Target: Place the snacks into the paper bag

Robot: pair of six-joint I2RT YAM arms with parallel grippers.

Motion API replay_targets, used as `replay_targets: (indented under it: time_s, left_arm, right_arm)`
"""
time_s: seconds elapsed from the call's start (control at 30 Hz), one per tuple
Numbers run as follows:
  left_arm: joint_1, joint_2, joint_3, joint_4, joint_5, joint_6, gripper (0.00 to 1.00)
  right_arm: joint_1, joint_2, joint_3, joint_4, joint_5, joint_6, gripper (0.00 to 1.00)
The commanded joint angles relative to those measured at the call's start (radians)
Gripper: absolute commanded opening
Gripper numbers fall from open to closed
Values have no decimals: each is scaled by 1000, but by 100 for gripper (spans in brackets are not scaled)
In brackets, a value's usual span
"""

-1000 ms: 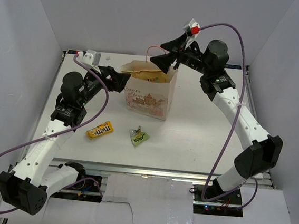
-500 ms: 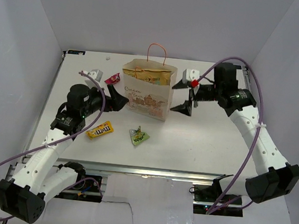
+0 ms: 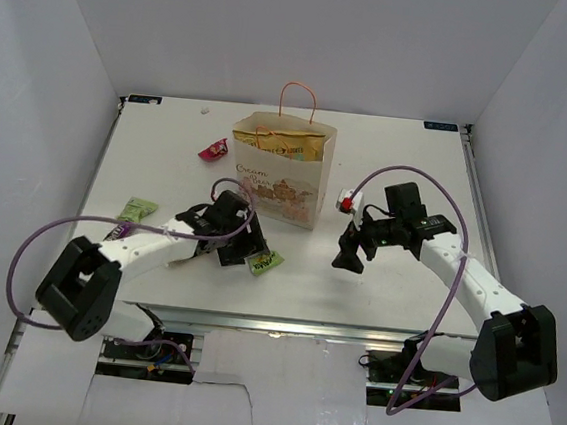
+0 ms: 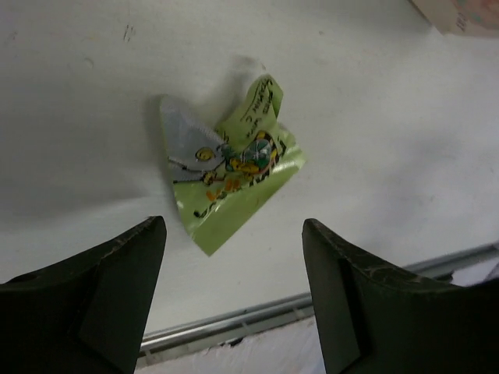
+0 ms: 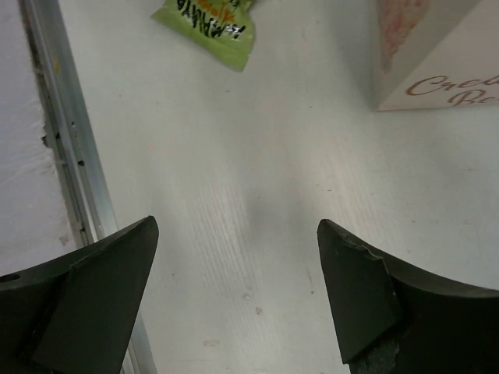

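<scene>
Right ahead of the left hand the small green packet lies flat on the table, its near corner in line with the gap between the two fingers. That hand is spread wide and has hold of nothing; neither finger seems to touch the packet, though the wrist view is too close to be sure.

The right hand is likewise wide open and empty, poised over bare table. Ahead of it and to its left lies the same green packet. Ahead of it and to its right is a lower corner of the paper bag.

From above, the paper bag stands upright beyond both hands, with its thin orange handles raised. A crinkled yellow edge at its mouth is probably the chip bag. The small red-pink packet rests on the table just beside the bag, well beyond the left hand.
</scene>
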Motion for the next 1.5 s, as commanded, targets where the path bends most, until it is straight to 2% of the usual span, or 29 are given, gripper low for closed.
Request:
replay_targets:
  time_s: [0.0,0.17,0.37,0.6,0.77,0.87,0.9,0.97,1.0,1.03,1.07,1.17,1.23,1.33,1.47]
  left_arm:
    - [-62,136,145,-84,-212,-130,80]
    - [-125,340,323,-320,-375,-184,75]
    - [-154,439,372,-373,-441,-193,63]
    - [-171,396,325,-378,-454,-174,26]
    - [-210,253,271,-367,-483,-28,13]
    - [-229,54,227,-320,-501,67,12]
    - [-229,-72,204,-289,-488,158,12]
    - [-229,-202,194,-183,-448,245,12]
    - [-229,-309,208,-142,-431,336,12]
    - [-229,-345,228,-85,-422,369,12]
    - [-226,-366,260,-73,-426,397,12]
    - [-221,-313,480,-80,-444,501,12]
    - [-221,-211,670,-85,-460,579,12]
    - [-211,-76,861,-17,-466,694,13]
    - [-100,115,1053,9,-327,732,13]
  right_arm:
    - [-22,-19,-19,122,46,89,88]
    - [-45,-33,-35,139,40,111,88]
    - [-64,-46,-58,143,32,120,88]
    - [-71,-51,-63,137,14,121,88]
    - [-73,-56,-48,110,-14,89,88]
    - [-76,-59,-39,96,-35,59,88]
    - [-78,-59,-29,87,-41,51,88]
    - [-79,-57,-20,79,-52,33,88]
    - [-81,-56,-11,73,-55,26,88]
    - [-84,-54,-6,71,-57,23,88]
    - [-84,-50,-2,71,-58,19,87]
    - [-84,-37,17,71,-63,16,88]
    - [-84,-25,29,73,-68,17,87]
    - [-84,-22,41,76,-74,16,87]
    - [-84,-33,43,74,-69,22,87]
